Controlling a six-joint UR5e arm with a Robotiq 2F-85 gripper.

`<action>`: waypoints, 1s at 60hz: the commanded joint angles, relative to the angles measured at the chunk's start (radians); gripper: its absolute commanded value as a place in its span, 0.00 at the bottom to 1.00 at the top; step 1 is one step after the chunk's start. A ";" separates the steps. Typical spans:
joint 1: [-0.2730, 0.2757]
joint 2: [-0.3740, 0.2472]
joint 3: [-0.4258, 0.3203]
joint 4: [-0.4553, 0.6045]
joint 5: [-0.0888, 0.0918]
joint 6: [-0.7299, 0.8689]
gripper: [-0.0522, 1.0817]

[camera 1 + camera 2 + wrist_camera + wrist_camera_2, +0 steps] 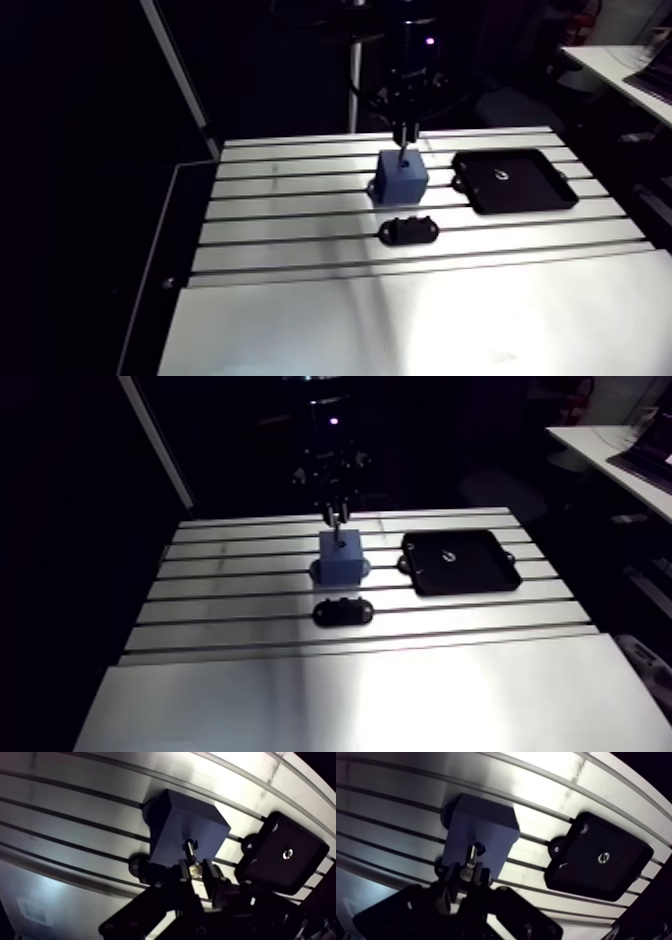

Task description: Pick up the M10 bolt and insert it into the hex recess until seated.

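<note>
- In the arm view the gripper (403, 135) is small and dark against the room, so its fingers and anything in them are hard to make out there.
- In the wrist view the gripper body covers the near edge of the blue cube-shaped block (185, 827) and the tabletop under it.
- Cannot tell whether the bolt tip is already inside the dark recess (194, 843) or only at its mouth; the spot is too small and shadowed.
- The small shiny object (603, 857) in the middle of the black square tray (300, 872) is too small to identify.
- All corners of the tray are inside the wrist view.
- The silver metal bolt (191, 856) has a plain slim shank and a pale, glinting head at the gripper end.
- The bolt sits over the block's top face with its shank pointing at the recess and its tip right at the opening.
- The fingers (212, 877) stand slightly apart and are clamped on the bolt head, one on each side. They touch nothing else that can be seen.
- The block stands on the slotted aluminium tabletop (300, 200), directly under the gripper. The tray is beside it and apart from it.
- A small black oval fixture (410, 230) lies near the block, a slot or two closer to the arm camera.
</note>
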 commanded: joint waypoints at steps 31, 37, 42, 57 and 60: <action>-0.004 -0.003 0.008 0.000 0.000 -0.013 0.88; -0.004 0.000 0.009 0.000 0.000 -0.015 0.88; -0.004 -0.002 0.009 0.000 0.000 -0.015 0.88; -0.007 -0.001 0.009 0.000 0.000 -0.017 0.88; -0.007 -0.002 0.009 -0.002 0.000 -0.018 0.88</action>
